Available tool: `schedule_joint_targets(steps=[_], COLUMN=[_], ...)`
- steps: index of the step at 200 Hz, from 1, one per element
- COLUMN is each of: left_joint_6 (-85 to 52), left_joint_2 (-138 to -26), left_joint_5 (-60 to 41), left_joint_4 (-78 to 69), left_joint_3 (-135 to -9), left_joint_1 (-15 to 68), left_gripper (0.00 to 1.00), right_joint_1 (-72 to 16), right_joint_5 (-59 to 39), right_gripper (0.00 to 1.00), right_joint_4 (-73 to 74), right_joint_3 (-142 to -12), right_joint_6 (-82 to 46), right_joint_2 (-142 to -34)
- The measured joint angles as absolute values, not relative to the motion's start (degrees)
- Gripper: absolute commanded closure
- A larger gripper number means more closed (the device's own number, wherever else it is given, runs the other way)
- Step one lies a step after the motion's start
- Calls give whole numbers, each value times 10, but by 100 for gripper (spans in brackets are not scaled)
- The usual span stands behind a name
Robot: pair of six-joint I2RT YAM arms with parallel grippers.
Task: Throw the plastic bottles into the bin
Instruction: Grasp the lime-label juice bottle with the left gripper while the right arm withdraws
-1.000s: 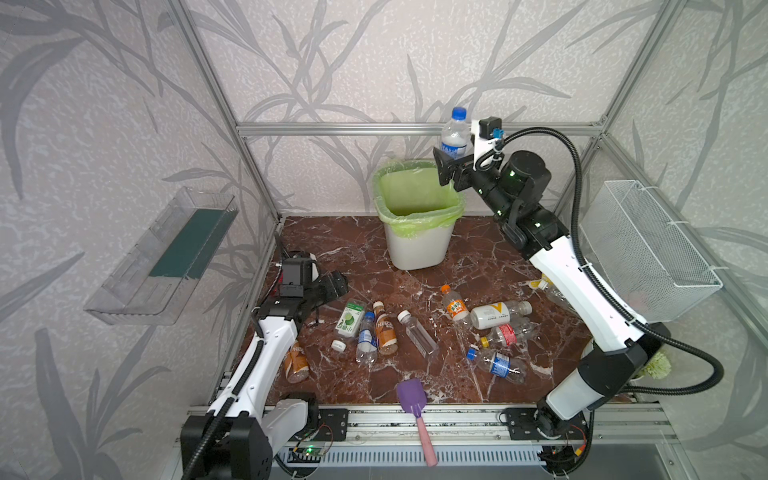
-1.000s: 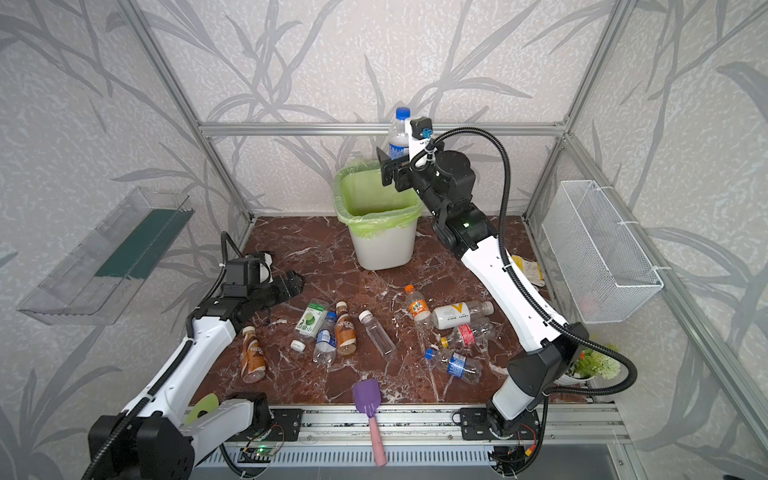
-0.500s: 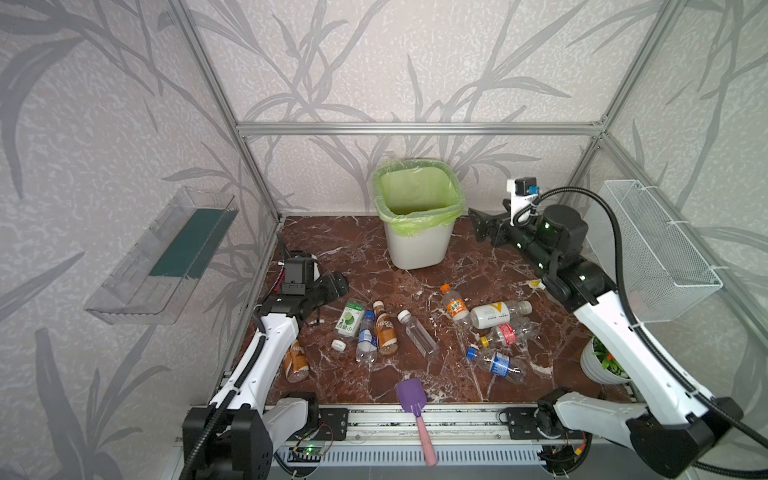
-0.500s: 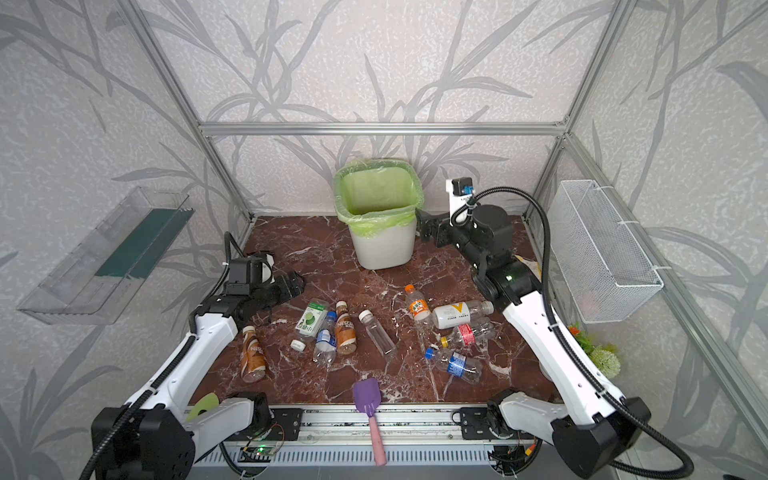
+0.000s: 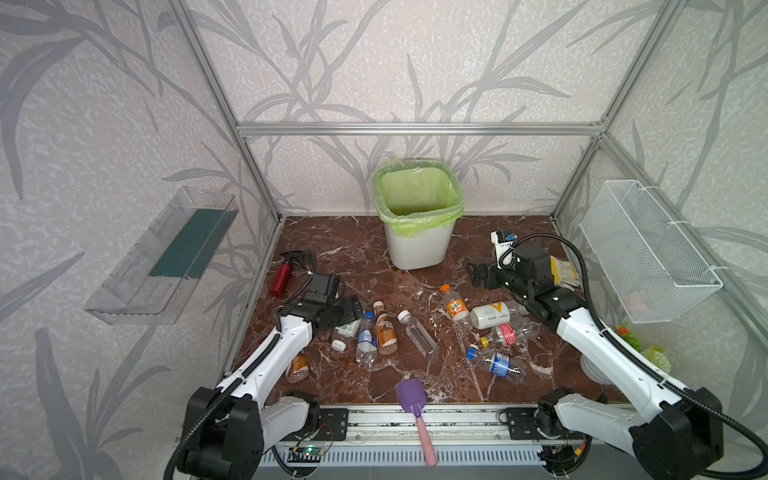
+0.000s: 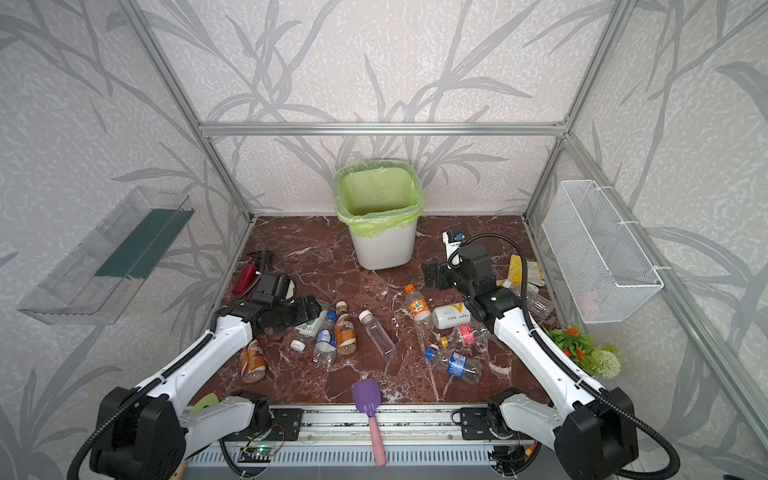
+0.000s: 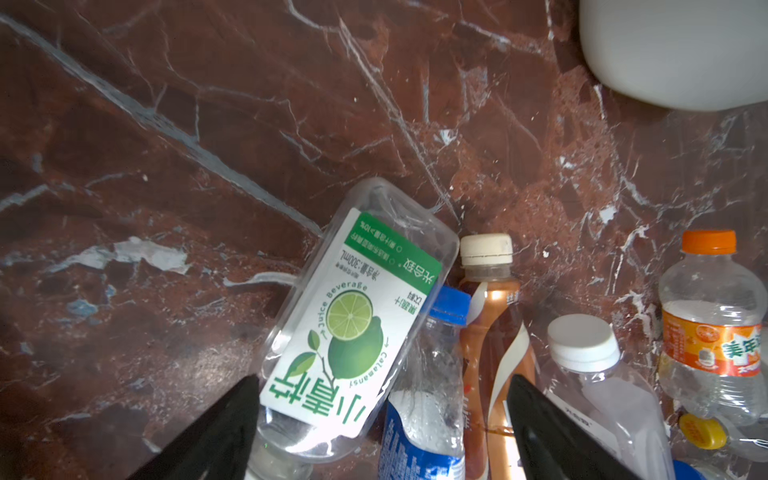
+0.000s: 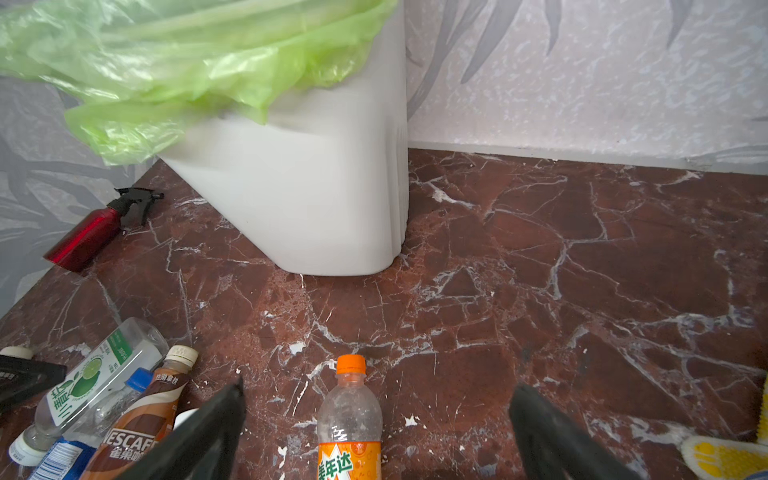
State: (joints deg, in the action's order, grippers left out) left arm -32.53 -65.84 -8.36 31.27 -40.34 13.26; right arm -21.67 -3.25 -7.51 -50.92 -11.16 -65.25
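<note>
The white bin (image 5: 417,249) (image 6: 382,245) with its green liner stands at the back middle. Several plastic bottles lie on the marble floor in front of it. My left gripper (image 7: 384,380) (image 5: 349,311) is open, low over a lime-label bottle (image 7: 353,316) and a blue-capped bottle (image 7: 428,395), with a brown coffee bottle (image 7: 494,332) beside them. My right gripper (image 8: 379,386) (image 5: 478,274) is open and empty, right of the bin, above an orange-capped bottle (image 8: 349,419) (image 5: 455,305). A white-label bottle (image 5: 492,314) and a blue-label bottle (image 5: 496,363) lie nearby.
A red spray bottle (image 5: 282,274) lies by the left wall. A purple spatula (image 5: 413,405) sits at the front edge and a yellow pouch (image 5: 563,270) behind the right arm. A wire basket (image 5: 648,253) hangs on the right wall, a clear tray (image 5: 162,253) on the left.
My right arm held a blue-capped bottle above the bin a second ago. It has since swung down and right, open and empty. The left arm has moved down toward the bottles.
</note>
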Motion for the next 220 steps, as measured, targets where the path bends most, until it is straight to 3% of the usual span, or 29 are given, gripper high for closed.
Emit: schedule_joint_targets(steps=[152,220], left_joint_6=[-334,-336], left_joint_2=[-810,-845], left_joint_5=[-4,21], left_joint_4=[317,310], left_joint_3=[-406,-423], left_joint_1=[155,155], left_gripper=[8,20], right_joint_1=[-209,-207], right_joint_5=[-53,-57], right_gripper=[1,1], right_joint_4=[-27,-18], right_joint_3=[-496,-496], right_joint_6=[-115,-122], right_joint_2=[-687,-698])
